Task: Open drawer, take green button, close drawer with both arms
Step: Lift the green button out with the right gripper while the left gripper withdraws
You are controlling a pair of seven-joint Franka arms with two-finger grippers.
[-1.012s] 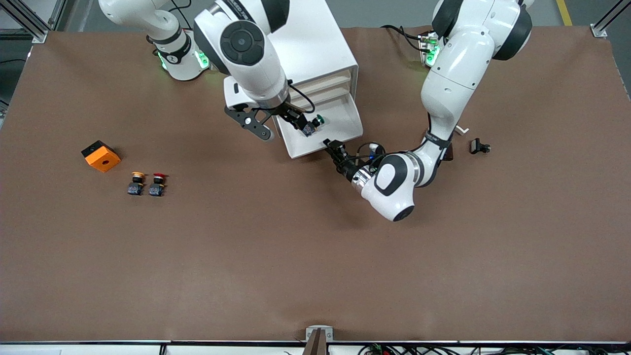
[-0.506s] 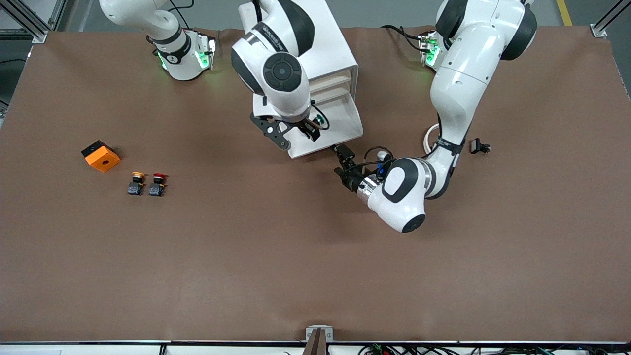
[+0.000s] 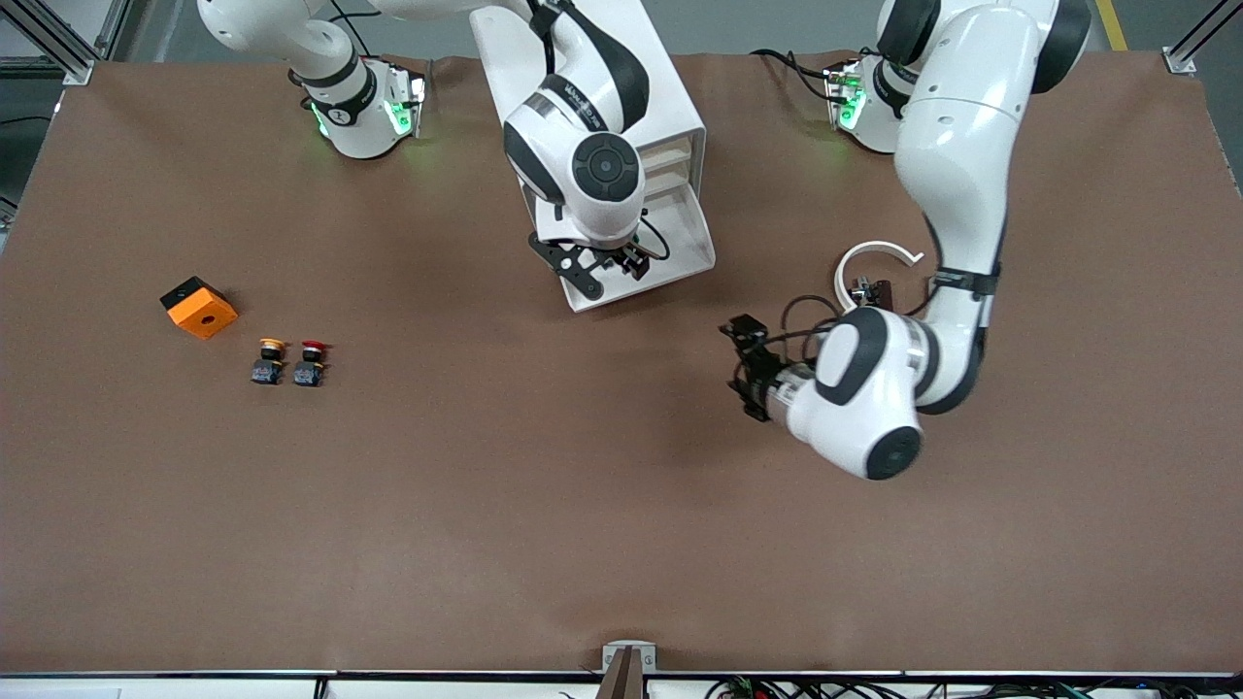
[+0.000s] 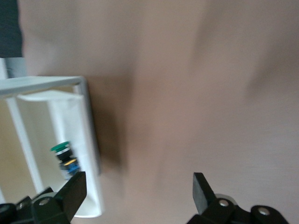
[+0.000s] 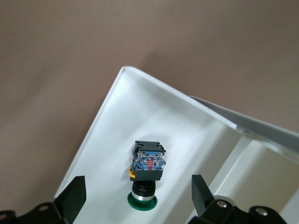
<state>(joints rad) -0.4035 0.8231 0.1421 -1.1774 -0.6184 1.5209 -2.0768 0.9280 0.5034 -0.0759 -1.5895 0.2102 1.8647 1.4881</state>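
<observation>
the drawer (image 3: 670,254) of the white cabinet (image 3: 621,107) is pulled out, so i judge the opening done; the taking and the closing are both still ahead of me. the button (image 5: 148,173) with the green cap lies on its side on the drawer's floor, loose, with nothing gripping it. my right gripper (image 5: 135,198) hangs over the open drawer, fingers (image 5: 71,196) spread wide apart and empty, and in the right wrist view the button sits in the gap between my two fingertips but lower than them, its green cap pointing toward my wrist and its black-and-blue body away. so i read myself as lined up above it, not yet down around it; the next thing would be to drop until the pads flank the body, then squeeze. my left gripper (image 3: 746,367) is over bare table, near the drawer's front corner toward the left arm's end, fingers also apart and holding nothing; it is backing up and away from the drawer. from the left wrist view i can see the button (image 4: 64,158) inside the drawer, just beside the drawer's side wall, well apart from my left fingers. the yellow-capped button (image 3: 269,360) and the red-capped button (image 3: 311,362) stand far off toward the right arm's end and are not mine to fetch.
</observation>
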